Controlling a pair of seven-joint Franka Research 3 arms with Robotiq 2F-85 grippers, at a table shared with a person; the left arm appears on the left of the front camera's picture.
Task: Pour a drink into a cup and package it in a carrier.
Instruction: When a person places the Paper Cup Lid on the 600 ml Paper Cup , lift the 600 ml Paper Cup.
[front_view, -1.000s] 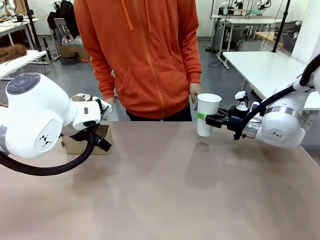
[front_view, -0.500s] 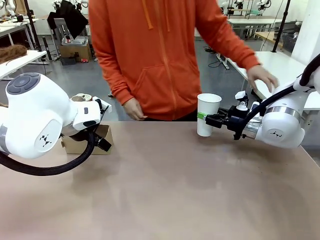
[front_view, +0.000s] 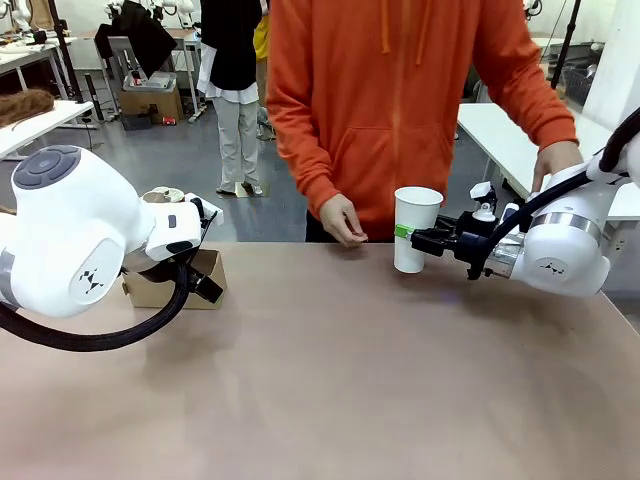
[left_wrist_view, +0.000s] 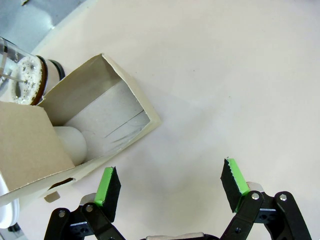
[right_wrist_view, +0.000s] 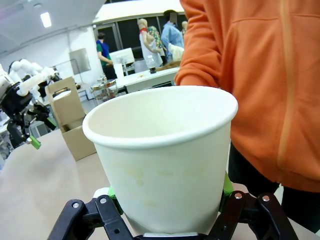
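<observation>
The tall white paper cup (front_view: 416, 228) stands upright at the table's far side, and my right gripper (front_view: 406, 233) is shut on its middle from the right. Up close the cup (right_wrist_view: 160, 150) looks dry inside, with the right gripper (right_wrist_view: 170, 200) clamped around its middle. The brown cardboard carrier (front_view: 165, 288) sits at the far left, partly behind my left arm; its open box (left_wrist_view: 100, 125) lies just ahead of my open left gripper (left_wrist_view: 171, 185), which hovers over bare table. A glass jug's top (left_wrist_view: 22, 80) shows beyond the carrier; the drink itself is hidden.
A person in an orange hoodie stands at the far edge, one hand (front_view: 343, 220) left of the cup, the other (front_view: 556, 160) above my right arm. A white cylinder (left_wrist_view: 72, 145) sits inside the carrier. The near and middle table (front_view: 320, 380) is bare.
The person has shifted to the right and reached one hand out over my right arm, the other hand now near the cup. Both arms and the cup have stayed still.
</observation>
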